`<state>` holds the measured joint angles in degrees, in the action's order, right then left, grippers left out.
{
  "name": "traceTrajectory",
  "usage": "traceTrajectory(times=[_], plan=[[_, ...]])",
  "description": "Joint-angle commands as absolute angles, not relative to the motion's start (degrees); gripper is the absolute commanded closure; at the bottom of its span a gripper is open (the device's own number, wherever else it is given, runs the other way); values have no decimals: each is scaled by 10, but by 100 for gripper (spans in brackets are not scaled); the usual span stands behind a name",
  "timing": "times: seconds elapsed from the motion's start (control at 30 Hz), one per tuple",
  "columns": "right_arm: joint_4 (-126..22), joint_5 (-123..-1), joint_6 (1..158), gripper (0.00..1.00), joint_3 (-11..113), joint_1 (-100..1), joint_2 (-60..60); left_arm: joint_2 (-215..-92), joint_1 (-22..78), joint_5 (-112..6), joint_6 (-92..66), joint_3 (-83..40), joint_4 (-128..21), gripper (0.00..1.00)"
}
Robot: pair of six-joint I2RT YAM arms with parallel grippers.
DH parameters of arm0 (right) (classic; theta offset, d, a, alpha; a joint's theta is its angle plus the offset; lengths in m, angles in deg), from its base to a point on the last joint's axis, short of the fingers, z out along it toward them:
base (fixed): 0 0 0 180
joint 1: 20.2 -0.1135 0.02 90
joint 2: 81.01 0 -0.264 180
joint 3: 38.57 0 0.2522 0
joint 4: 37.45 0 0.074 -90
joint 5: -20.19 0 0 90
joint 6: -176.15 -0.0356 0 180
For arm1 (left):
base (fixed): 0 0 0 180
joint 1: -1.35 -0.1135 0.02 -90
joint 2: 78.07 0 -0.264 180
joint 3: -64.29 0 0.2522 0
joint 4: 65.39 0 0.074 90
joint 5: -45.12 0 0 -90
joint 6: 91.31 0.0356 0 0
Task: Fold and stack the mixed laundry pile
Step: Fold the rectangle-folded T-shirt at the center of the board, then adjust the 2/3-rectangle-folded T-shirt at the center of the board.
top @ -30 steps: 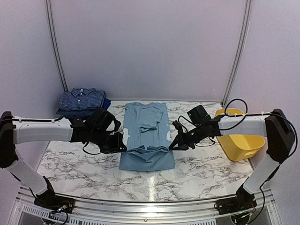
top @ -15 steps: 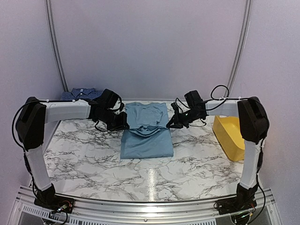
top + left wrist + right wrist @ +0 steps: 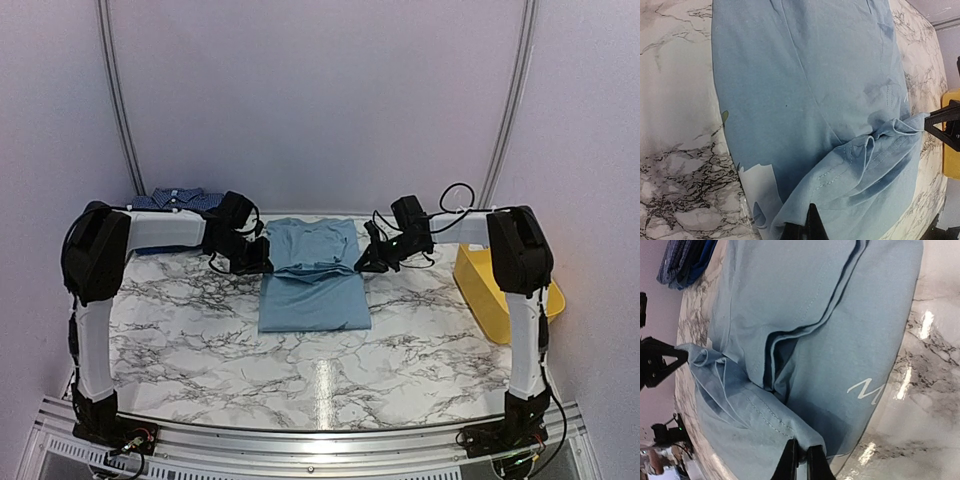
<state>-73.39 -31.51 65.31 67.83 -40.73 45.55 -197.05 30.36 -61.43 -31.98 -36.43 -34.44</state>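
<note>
1. Both arms have carried the T-shirt [image 3: 312,295] hem farther back over the tabletop [image 3: 200,330]; the T-shirt lies between the grippers.
2. The left gripper [image 3: 262,265] and right gripper [image 3: 362,265] each pinch a hem corner tight.
3. Keep both level, lay the hem square across the middle of the T-shirt, then release.

Light-blue T-shirt [image 3: 805,305] hem in end effector [image 3: 801,454]
</note>
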Motion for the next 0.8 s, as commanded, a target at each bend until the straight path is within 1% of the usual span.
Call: traceTrajectory(times=[0.0,0.07,0.13,0.2,0.27,0.33,0.43,0.57,0.77], plan=[[-752,-320,660,86,700,-400,469,-1993,293,-628,-305,-387,-333,91],[-762,-327,660,69,698,-398,458,-1984,286,-621,-306,-382,-334,68],[-765,-341,662,58,687,-394,428,-1957,277,-606,-300,-371,-336,54],[-770,-356,667,51,679,-390,399,-1925,273,-587,-286,-356,-337,43],[-783,-366,682,49,673,-388,374,-1892,271,-572,-269,-335,-336,37],[-789,-361,691,48,662,-390,355,-1861,271,-575,-261,-311,-337,36],[-776,-343,694,50,630,-404,334,-1839,276,-611,-245,-278,-342,37],[-749,-313,686,57,599,-439,337,-1841,296,-674,-234,-250,-371,46],[-708,-278,664,64,638,-465,400,-1898,315,-710,-260,-267,-422,61]])
